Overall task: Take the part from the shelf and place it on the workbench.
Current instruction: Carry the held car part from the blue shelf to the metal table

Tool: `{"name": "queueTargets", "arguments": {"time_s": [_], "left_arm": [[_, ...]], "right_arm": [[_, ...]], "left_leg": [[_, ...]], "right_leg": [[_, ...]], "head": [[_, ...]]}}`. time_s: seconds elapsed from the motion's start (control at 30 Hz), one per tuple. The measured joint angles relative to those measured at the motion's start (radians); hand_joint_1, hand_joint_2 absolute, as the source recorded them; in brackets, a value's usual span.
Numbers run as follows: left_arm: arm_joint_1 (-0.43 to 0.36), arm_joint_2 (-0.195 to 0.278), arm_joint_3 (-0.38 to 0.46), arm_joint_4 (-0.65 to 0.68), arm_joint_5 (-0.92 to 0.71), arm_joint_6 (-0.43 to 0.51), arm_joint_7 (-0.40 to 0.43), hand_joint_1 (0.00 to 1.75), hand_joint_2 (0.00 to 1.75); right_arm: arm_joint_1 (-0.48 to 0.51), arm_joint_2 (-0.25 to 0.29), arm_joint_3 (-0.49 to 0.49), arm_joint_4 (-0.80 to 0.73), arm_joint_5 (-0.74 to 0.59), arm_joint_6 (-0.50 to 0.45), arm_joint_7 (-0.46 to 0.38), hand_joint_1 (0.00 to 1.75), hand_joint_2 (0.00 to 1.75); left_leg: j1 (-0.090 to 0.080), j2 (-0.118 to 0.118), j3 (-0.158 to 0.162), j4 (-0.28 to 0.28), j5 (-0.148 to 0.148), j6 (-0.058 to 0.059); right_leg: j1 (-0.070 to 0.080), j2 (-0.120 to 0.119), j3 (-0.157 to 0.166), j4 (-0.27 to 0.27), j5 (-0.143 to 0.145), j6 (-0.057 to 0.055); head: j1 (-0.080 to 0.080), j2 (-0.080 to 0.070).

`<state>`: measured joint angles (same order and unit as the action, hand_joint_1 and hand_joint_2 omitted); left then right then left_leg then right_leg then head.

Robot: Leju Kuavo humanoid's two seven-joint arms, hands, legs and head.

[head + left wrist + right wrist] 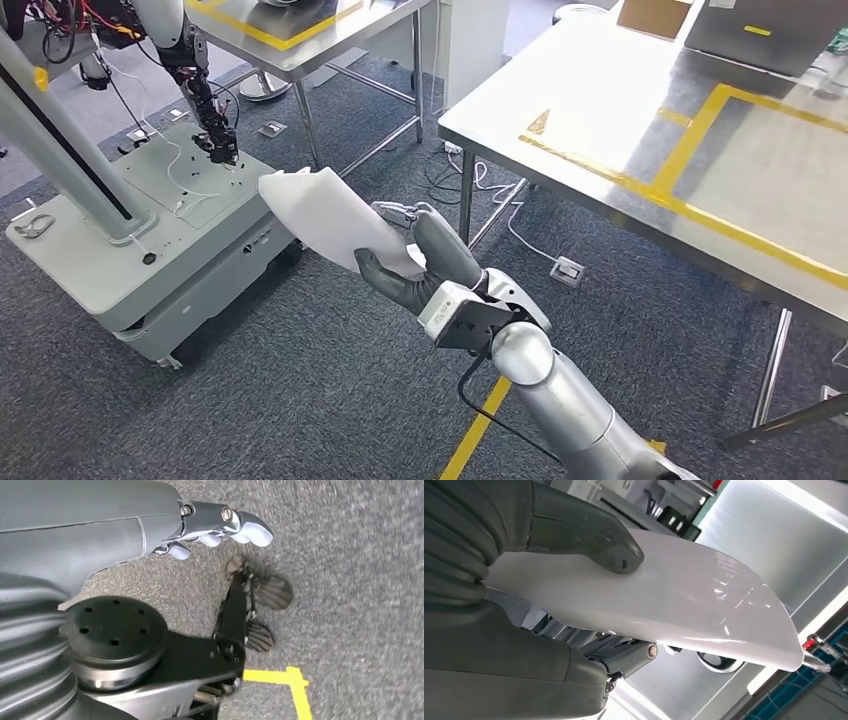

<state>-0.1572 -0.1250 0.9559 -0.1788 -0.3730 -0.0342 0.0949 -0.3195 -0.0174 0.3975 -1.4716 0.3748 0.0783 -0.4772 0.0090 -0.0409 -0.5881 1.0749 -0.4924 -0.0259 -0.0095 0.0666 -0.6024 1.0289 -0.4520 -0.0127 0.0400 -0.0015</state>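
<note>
Right hand (415,262), at the head view's centre, clamps the white part (335,222) between thumb and fingers at one end, so most of it juts toward upper left. Left hand (200,527) hangs over carpet, fingers loosely curled, holding nothing. The workbench (600,90) fills upper right. Risk: the glossy part could pivot or slide from this end grip, or clip the bench edge.

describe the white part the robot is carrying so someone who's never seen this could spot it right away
Start at the steel workbench with yellow tape lines, then look left, over the grey carpet. There the right hand grips the white part: a smooth, glossy, curved panel, the only plain white thing around.
</note>
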Motion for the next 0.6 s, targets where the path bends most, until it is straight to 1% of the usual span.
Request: {"name": "queueTargets", "arguments": {"time_s": [0.03,0.07,0.1,0.13,0.17,0.2,0.23,0.27,0.3,0.33,0.37,0.4,0.43,0.47,0.5,0.53,0.57,0.6], "left_arm": [[0.004,-0.003,0.002,0.000,0.002,0.001,0.001,0.00,1.75],[0.009,-0.006,0.003,0.001,0.004,0.002,0.002,0.00,1.75],[0.015,-0.010,0.005,0.001,0.005,0.004,0.004,0.00,1.75],[0.021,-0.013,0.007,0.001,0.005,0.008,0.005,0.00,1.75],[0.027,-0.016,0.008,0.001,0.005,0.011,0.006,0.00,1.75],[0.033,-0.018,0.008,0.001,0.006,0.015,0.007,0.00,1.75],[0.039,-0.020,0.009,0.001,0.007,0.018,0.008,0.00,1.75],[0.045,-0.020,0.009,0.001,0.009,0.022,0.009,0.00,1.75],[0.051,-0.020,0.011,0.001,0.012,0.025,0.009,0.00,1.75],[0.056,-0.020,0.013,0.002,0.016,0.028,0.010,0.00,1.75],[0.060,-0.020,0.016,0.002,0.019,0.030,0.010,0.00,1.75],[0.062,-0.021,0.020,0.002,0.022,0.032,0.009,0.00,1.75],[0.063,-0.022,0.023,0.002,0.025,0.033,0.008,0.00,1.75],[0.064,-0.022,0.025,0.002,0.027,0.033,0.006,0.00,1.75],[0.064,-0.024,0.027,0.002,0.028,0.033,0.005,0.00,1.75],[0.064,-0.025,0.029,0.002,0.028,0.031,0.003,0.00,1.75],[0.064,-0.026,0.030,0.002,0.027,0.028,0.001,0.00,1.75],[0.064,-0.027,0.031,0.002,0.026,0.025,0.000,0.00,1.75]], "right_arm": [[-0.006,0.001,0.000,-0.003,0.002,-0.005,0.005,1.75,1.75],[-0.009,0.001,-0.001,-0.008,0.004,-0.008,0.012,1.75,1.75],[-0.011,0.001,-0.002,-0.014,0.005,-0.011,0.018,1.75,1.75],[-0.009,0.000,-0.006,-0.022,0.006,-0.014,0.024,1.75,1.75],[-0.008,-0.002,-0.010,-0.031,0.007,-0.017,0.029,1.75,1.75],[-0.006,-0.004,-0.015,-0.041,0.009,-0.020,0.033,1.75,1.75],[-0.003,-0.006,-0.019,-0.051,0.012,-0.022,0.037,1.75,1.75],[0.002,-0.010,-0.023,-0.060,0.014,-0.022,0.040,1.75,1.75],[0.008,-0.013,-0.027,-0.068,0.017,-0.023,0.043,1.75,1.75],[0.016,-0.017,-0.031,-0.073,0.019,-0.023,0.044,1.75,1.75],[0.022,-0.021,-0.036,-0.078,0.020,-0.023,0.046,1.75,1.75],[0.025,-0.025,-0.040,-0.082,0.020,-0.023,0.047,1.75,1.75],[0.027,-0.028,-0.044,-0.086,0.020,-0.023,0.047,1.75,1.75],[0.028,-0.030,-0.046,-0.090,0.020,-0.023,0.046,1.75,1.75],[0.029,-0.031,-0.049,-0.094,0.020,-0.022,0.046,1.75,1.75],[0.031,-0.031,-0.052,-0.099,0.019,-0.021,0.046,1.75,1.75],[0.036,-0.031,-0.055,-0.104,0.018,-0.020,0.047,1.75,1.75],[0.042,-0.031,-0.059,-0.108,0.017,-0.018,0.048,1.75,1.75]], "left_leg": [[0.000,-0.011,0.013,-0.028,0.004,0.003],[-0.002,-0.014,0.016,-0.033,0.001,0.007],[-0.002,-0.007,0.017,-0.036,0.003,0.012],[-0.001,0.003,0.017,-0.039,0.005,0.019],[0.000,0.011,0.018,-0.042,0.008,0.026],[0.001,0.022,0.018,-0.046,0.010,0.034],[0.001,0.032,0.019,-0.048,0.011,0.039],[-0.001,0.042,0.018,-0.048,0.010,0.044],[-0.003,0.053,0.018,-0.047,0.009,0.047],[-0.004,0.064,0.018,-0.047,0.008,0.049],[-0.005,0.074,0.017,-0.045,0.007,0.050],[-0.006,0.084,0.017,-0.044,0.005,0.050],[-0.006,0.093,0.018,-0.042,0.004,0.049],[-0.007,0.101,0.019,-0.040,0.001,0.047],[-0.009,0.107,0.019,-0.038,-0.001,0.043],[-0.011,0.112,0.020,-0.037,-0.003,0.038],[-0.012,0.117,0.021,-0.037,-0.004,0.033],[-0.012,0.123,0.023,-0.038,-0.005,0.028]], "right_leg": [[-0.001,0.008,-0.004,0.001,0.001,0.007],[-0.001,0.016,-0.007,0.000,0.004,0.014],[-0.002,0.025,-0.010,-0.002,0.008,0.021],[-0.003,0.026,-0.012,-0.001,0.007,0.027],[-0.002,0.015,-0.018,0.008,0.000,0.030],[0.000,-0.003,-0.033,0.038,-0.019,0.033],[0.001,-0.026,-0.057,0.089,-0.048,0.034],[0.003,-0.043,-0.089,0.157,-0.081,0.036],[0.002,-0.051,-0.122,0.226,-0.110,0.038],[0.002,-0.054,-0.143,0.272,-0.123,0.039],[0.002,-0.056,-0.148,0.285,-0.119,0.039],[0.002,-0.059,-0.131,0.255,-0.097,0.038],[0.003,-0.066,-0.096,0.191,-0.064,0.036],[0.004,-0.081,-0.056,0.115,-0.038,0.032],[0.007,-0.094,-0.023,0.052,-0.019,0.029],[0.010,-0.103,-0.003,0.014,-0.011,0.024],[0.013,-0.105,0.002,0.000,-0.012,0.020],[0.014,-0.097,0.001,-0.001,-0.010,0.016]], "head": [[0.000,0.000],[-0.001,0.000],[-0.001,0.000],[-0.001,0.000],[0.000,0.000],[0.001,0.000],[0.002,0.000],[0.003,0.000],[0.004,0.000],[0.004,0.000],[0.004,0.000],[0.004,0.000],[0.004,0.000],[0.003,0.000],[0.003,0.000],[0.003,0.000],[0.003,0.000],[0.003,0.000]]}}
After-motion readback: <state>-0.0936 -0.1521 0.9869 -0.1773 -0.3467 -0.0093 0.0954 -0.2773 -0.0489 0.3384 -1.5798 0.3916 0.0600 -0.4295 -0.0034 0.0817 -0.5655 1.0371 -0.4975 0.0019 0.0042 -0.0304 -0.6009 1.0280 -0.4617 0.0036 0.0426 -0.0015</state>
